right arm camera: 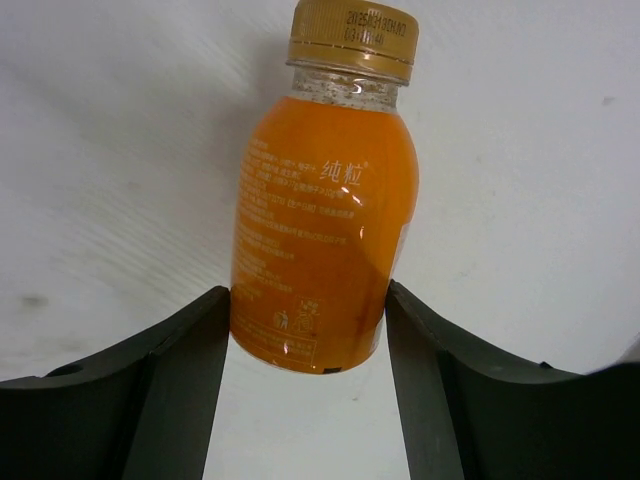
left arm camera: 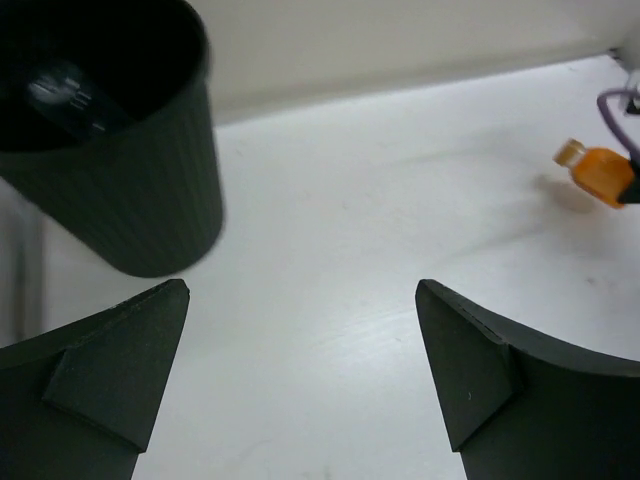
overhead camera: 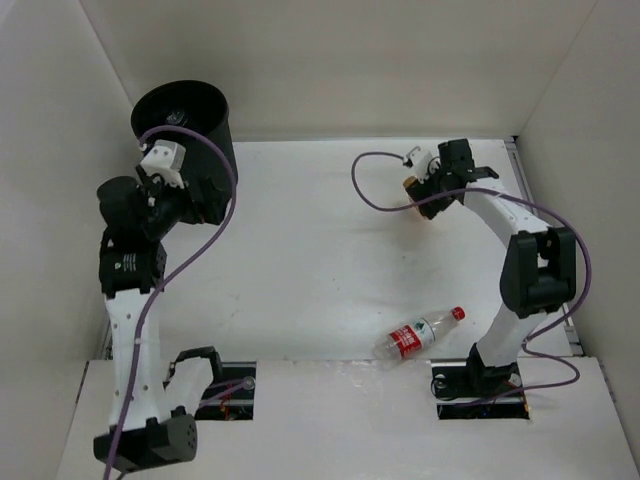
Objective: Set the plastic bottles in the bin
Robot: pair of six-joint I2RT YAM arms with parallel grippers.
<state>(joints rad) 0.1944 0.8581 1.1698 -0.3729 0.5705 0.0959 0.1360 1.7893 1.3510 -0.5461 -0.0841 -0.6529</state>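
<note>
The short orange bottle [right arm camera: 320,230] with a gold cap sits between my right gripper's [right arm camera: 308,292] fingers, which press on both its sides. It hangs above the white table at the far right [overhead camera: 413,186] and also shows in the left wrist view [left arm camera: 597,172]. The clear bottle with the red label [overhead camera: 418,336] lies on its side near the front, by the right arm's base. The black bin [overhead camera: 186,128] stands at the far left. My left gripper [left arm camera: 300,290] is open and empty beside the bin [left arm camera: 130,190]. Something pale [left arm camera: 60,88] lies inside the bin, unclear what. The other bottles are out of view.
White walls enclose the table on the left, back and right. A purple cable [overhead camera: 375,190] loops from the right wrist over the table. The left arm's cable [overhead camera: 225,190] curves in front of the bin.
</note>
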